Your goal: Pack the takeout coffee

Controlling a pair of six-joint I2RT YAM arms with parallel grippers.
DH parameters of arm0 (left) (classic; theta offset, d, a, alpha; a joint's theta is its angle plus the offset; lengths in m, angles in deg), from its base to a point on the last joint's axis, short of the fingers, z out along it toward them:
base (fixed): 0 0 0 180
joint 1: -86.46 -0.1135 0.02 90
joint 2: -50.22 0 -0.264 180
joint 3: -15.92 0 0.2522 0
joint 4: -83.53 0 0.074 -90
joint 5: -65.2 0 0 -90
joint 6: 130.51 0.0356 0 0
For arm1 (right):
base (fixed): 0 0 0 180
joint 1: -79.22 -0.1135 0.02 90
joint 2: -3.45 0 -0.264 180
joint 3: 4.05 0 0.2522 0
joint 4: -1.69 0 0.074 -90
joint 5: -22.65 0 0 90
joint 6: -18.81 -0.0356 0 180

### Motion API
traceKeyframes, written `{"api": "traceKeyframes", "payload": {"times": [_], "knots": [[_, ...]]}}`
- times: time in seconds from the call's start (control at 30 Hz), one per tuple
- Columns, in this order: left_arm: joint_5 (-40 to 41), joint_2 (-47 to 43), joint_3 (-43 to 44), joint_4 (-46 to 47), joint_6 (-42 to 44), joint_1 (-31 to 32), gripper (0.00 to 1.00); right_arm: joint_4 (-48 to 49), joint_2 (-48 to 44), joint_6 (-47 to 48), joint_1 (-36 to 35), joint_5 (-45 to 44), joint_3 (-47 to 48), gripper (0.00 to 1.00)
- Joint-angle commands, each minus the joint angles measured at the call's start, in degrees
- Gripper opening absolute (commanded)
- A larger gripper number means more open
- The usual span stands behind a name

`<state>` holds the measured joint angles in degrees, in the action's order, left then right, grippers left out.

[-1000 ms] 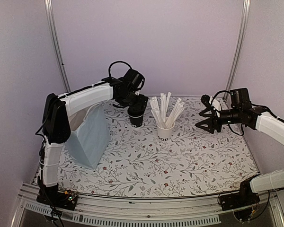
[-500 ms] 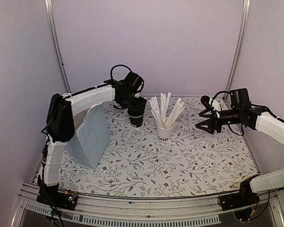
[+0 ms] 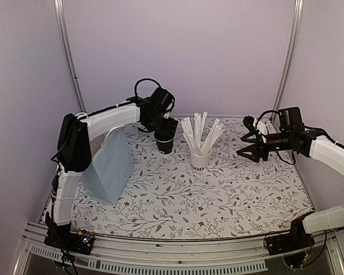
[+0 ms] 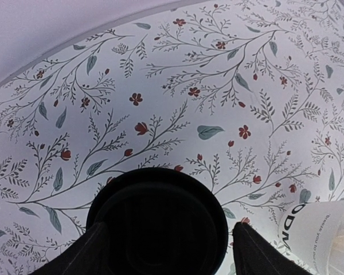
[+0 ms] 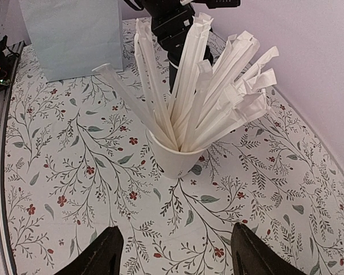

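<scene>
1. Just left of the middle of the table (image 3: 218,197), the takeout coffee (image 3: 165,146) stands upright on the floral cloth, near the back wall.
2. The L gripper (image 3: 164,135) hangs straight over it, pointing down, w/ the L arm stretched out from its base.
3. In the L wrist view the cup's top (image 4: 157,220) looks round and all dark, and one finger (image 4: 94,255) sits on each side of it.
4. Fingers are spread about as wide as the cup. Left one looks flush w/ the rim, right one seems just off it. Can't tell if they actually squeeze the cup or only flank it.
5. Just R of the coffee, apart from it, stands a white paper cup (image 3: 200,158) stuffed w/ tall white wrapped sticks (image 5: 189,86) fanning out.
6. A pale blue paper bag (image 3: 110,166) stands upright on the L side of the table, nearer the arm bases than the coffee, partly behind the L arm.
7. The R gripper (image 3: 247,150) hovers above the far-R part of the table, aimed toward the white cup. Its fingers (image 5: 106,252) are apart w/ nothing between them.
</scene>
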<state>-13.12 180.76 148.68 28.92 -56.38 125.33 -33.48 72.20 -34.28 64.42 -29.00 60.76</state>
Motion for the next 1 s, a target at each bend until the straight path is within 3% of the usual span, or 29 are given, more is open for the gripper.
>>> {"api": "traceKeyframes", "payload": {"times": [0.0,0.2,0.53,0.97], "knots": [[0.5,-1.8,0.5,1.4,1.4,-0.1,0.76,-0.3,0.2,0.2,0.3,1.3,-0.2,0.67],[0.9,-6.1,-3.3,6.1,4.2,0.9,0.82,-0.3,0.5,0.2,0.4,1.4,-0.2,0.67],[-0.3,-2.4,-1.6,3.1,2.6,-0.6,0.88,-0.4,0.7,0.2,0.3,1.1,-0.2,0.67],[-0.3,-0.1,-0.8,1.8,2.3,-1.6,0.86,-0.4,0.8,0.2,0.4,1.2,-0.2,0.67]]}}
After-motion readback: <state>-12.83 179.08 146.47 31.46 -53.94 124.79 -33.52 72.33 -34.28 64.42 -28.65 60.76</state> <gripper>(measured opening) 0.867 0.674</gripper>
